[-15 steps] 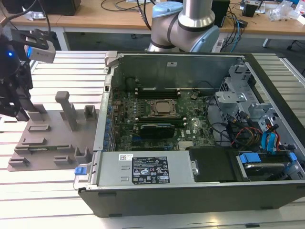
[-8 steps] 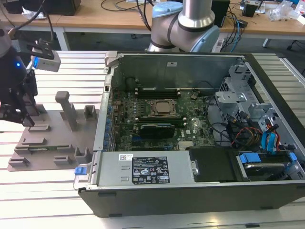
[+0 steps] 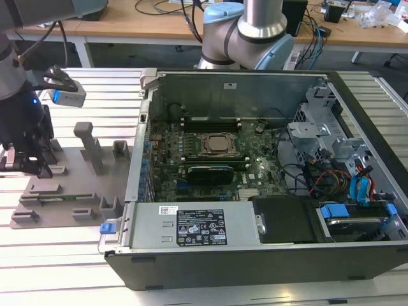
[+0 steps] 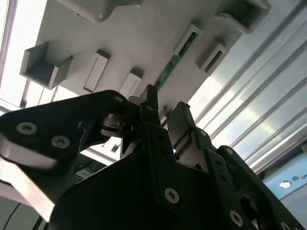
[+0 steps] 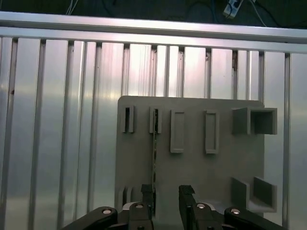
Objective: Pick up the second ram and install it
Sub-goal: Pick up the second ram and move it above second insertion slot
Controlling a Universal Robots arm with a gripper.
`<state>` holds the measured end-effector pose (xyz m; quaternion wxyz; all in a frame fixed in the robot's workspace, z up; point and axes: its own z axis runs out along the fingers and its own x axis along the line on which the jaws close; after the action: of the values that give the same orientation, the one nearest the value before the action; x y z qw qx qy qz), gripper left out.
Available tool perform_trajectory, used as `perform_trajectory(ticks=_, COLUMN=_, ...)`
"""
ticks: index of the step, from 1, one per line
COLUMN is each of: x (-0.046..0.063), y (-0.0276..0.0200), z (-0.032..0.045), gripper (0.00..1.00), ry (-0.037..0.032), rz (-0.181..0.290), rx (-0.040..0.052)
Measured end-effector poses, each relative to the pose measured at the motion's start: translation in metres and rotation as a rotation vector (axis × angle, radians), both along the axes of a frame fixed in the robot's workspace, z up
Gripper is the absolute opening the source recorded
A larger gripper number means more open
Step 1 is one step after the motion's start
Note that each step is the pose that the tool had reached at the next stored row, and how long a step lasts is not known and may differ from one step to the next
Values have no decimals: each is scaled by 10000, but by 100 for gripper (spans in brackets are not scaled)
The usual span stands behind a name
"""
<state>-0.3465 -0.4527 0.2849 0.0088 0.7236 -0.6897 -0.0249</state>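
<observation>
The second ram [image 5: 154,158] is a thin green stick standing on edge in a slot of the grey fixture plate [image 5: 216,182]. In the second wrist view the ram [image 4: 173,67] runs from a holder block toward my fingers. My gripper [image 5: 166,195] hovers open over the ram's near end, and the stick lines up just inside one fingertip [image 5: 147,194]. The other finger stands apart from it. In the exterior view my gripper [image 3: 27,167] hangs low over the plate [image 3: 70,166] at the exterior view's left, with the ram [image 3: 58,197] lying along the plate's front part.
The open computer case [image 3: 255,255] lies at the exterior view's right, showing the motherboard, the metallic CPU socket [image 3: 220,144] and a black card [image 3: 207,173]. Grey holder blocks and a tall post [image 3: 89,143] rise from the plate. The ribbed aluminium table [image 5: 57,120] surrounds it.
</observation>
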Motion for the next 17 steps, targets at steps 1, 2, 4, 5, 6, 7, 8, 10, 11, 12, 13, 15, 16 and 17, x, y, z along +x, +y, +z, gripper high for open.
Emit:
perform_trajectory(ticks=1, x=0, y=0, z=-23, gripper=36, ry=0, rz=16, rx=0)
perform_trajectory(ticks=2, x=0, y=0, z=-58, gripper=36, ry=0, rz=36, rx=0)
perform_trajectory(ticks=4, x=0, y=0, z=-115, gripper=36, ry=1, rz=46, rx=0)
perform_trajectory(ticks=5, x=0, y=0, z=-130, gripper=36, ry=0, rz=48, rx=0)
perform_trajectory(ticks=6, x=0, y=0, z=-155, gripper=36, ry=0, rz=53, rx=0)
perform_trajectory(ticks=7, x=-1, y=-1, z=-182, gripper=36, ry=0, rz=59, rx=0)
perform_trajectory(ticks=8, x=-1, y=-1, z=-199, gripper=36, ry=0, rz=64, rx=0)
perform_trajectory(ticks=10, x=-5, y=-12, z=-293, gripper=36, ry=0, rz=76, rx=0)
perform_trajectory(ticks=11, x=-10, y=-15, z=-334, gripper=36, ry=0, rz=84, rx=0)
perform_trajectory(ticks=12, x=-18, y=-19, z=-378, gripper=36, ry=1, rz=88, rx=-1)
perform_trajectory(ticks=13, x=-36, y=-30, z=-433, gripper=36, ry=0, rz=94, rx=0)
perform_trajectory(ticks=15, x=-58, y=-31, z=-497, gripper=36, ry=1, rz=96, rx=0)
perform_trajectory(ticks=16, x=-75, y=-32, z=-545, gripper=36, ry=1, rz=96, rx=-1)
perform_trajectory(ticks=17, x=-87, y=-40, z=-592, gripper=36, ry=1, rz=100, rx=0)
